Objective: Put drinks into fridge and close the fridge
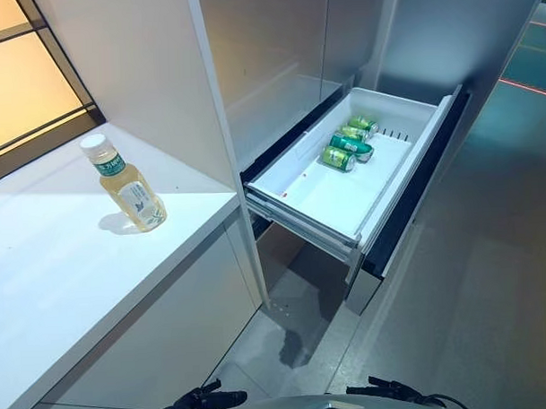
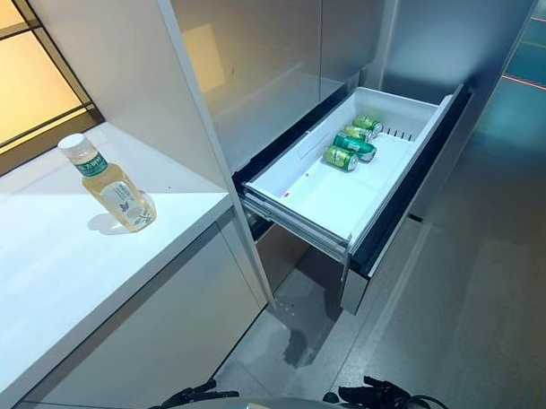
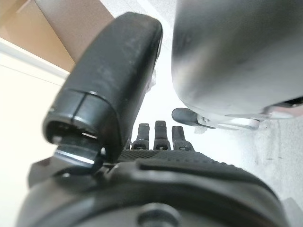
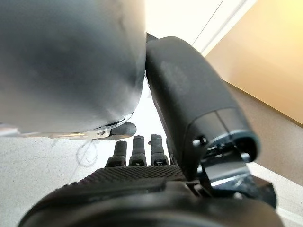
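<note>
A clear bottle of pale yellow drink (image 1: pixel 127 184) with a white cap stands upright on the white counter (image 1: pixel 60 275) at the left. The fridge's white drawer (image 1: pixel 302 220) is pulled out to the right of the counter. Green cans (image 1: pixel 348 146) lie on their sides at its far end. My left hand (image 1: pixel 206 402) and right hand (image 1: pixel 393 390) hang low at the bottom of the eye views, far from the bottle and the drawer. In the wrist views both the left hand (image 3: pixel 156 184) and the right hand (image 4: pixel 142 187) have straight fingers and hold nothing.
The fridge's tall grey body (image 1: pixel 277 52) rises behind the drawer. A white side panel (image 1: pixel 211 108) separates the counter from the fridge. The drawer's dark front (image 1: pixel 414 195) juts out over the grey floor (image 1: pixel 474 305). A window (image 1: pixel 17 79) lies beyond the counter.
</note>
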